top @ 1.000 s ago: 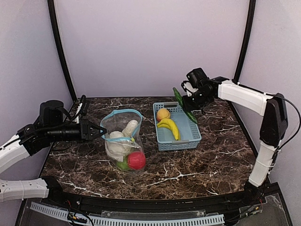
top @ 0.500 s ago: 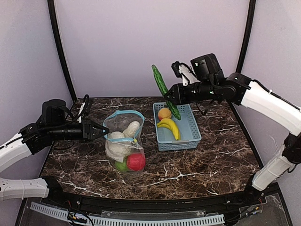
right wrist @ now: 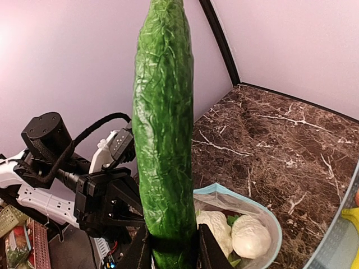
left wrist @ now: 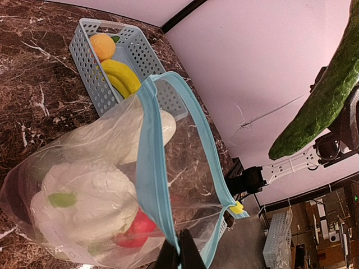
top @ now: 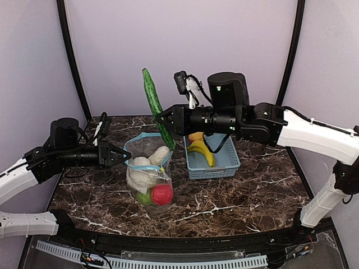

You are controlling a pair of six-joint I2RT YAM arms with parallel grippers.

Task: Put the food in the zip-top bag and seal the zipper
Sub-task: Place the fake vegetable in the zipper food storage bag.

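The clear zip-top bag [top: 147,171] stands open on the marble table, its teal zipper [top: 147,135] forming a loop at the top. Inside lie white cauliflower [top: 140,176], a red apple [top: 161,194] and a green apple [top: 145,197]. My left gripper [top: 124,155] is shut on the bag's left rim; in the left wrist view the zipper [left wrist: 151,168] is pinched at the gripper [left wrist: 179,253]. My right gripper [top: 168,126] is shut on a green cucumber [top: 153,103] a little below its middle, held upright just above the bag mouth. The cucumber [right wrist: 164,129] fills the right wrist view, with the bag [right wrist: 269,216] below.
A light blue lattice basket [top: 224,162] stands right of the bag and holds a yellow banana [top: 203,150] and an orange [top: 196,136]. A yellow slider [left wrist: 237,208] sits at one end of the zipper. Black posts and purple walls enclose the table.
My right arm has swung left from over the basket to above the bag mouth, carrying the cucumber and turning it upright. The left arm and the bag have stayed put.
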